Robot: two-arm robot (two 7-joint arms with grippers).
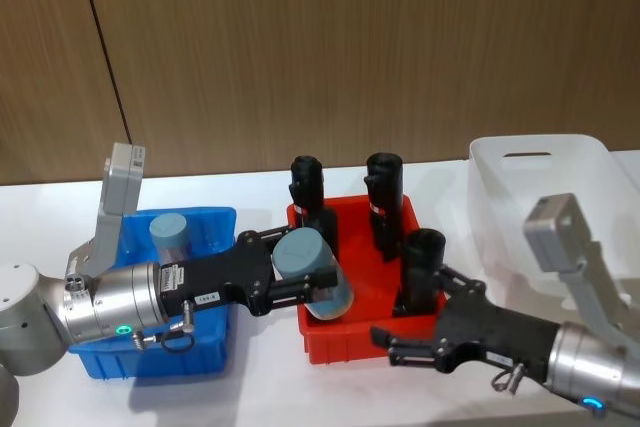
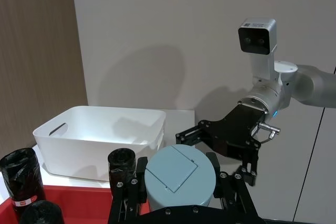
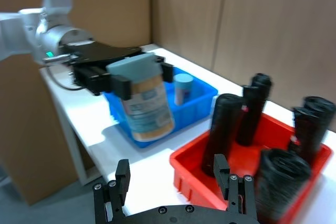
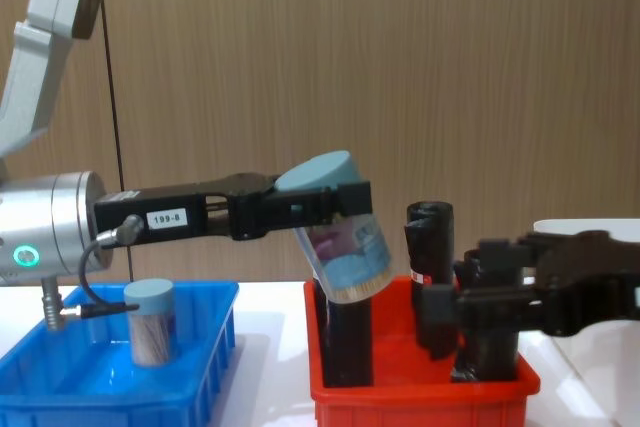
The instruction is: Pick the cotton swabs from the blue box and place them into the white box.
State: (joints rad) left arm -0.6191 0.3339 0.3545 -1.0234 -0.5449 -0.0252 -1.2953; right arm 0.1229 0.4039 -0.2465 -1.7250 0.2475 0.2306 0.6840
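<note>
My left gripper (image 1: 300, 267) is shut on a jar of cotton swabs (image 1: 318, 272), clear with a pale blue lid. It holds the jar tilted in the air over the left edge of the red bin; the chest view shows the jar (image 4: 345, 242) well above the bin floor. A second jar (image 1: 170, 237) stands upright in the blue box (image 1: 205, 347) at the left. The white box (image 1: 480, 207) sits at the far right, with nothing seen inside it. My right gripper (image 1: 425, 319) hangs open at the red bin's front right corner, its fingers pointing toward the held jar.
The red bin (image 1: 350, 342) stands between the two boxes and holds several tall black rolls (image 1: 385, 197). A wooden wall closes off the back. Bare white tabletop lies in front of the bins.
</note>
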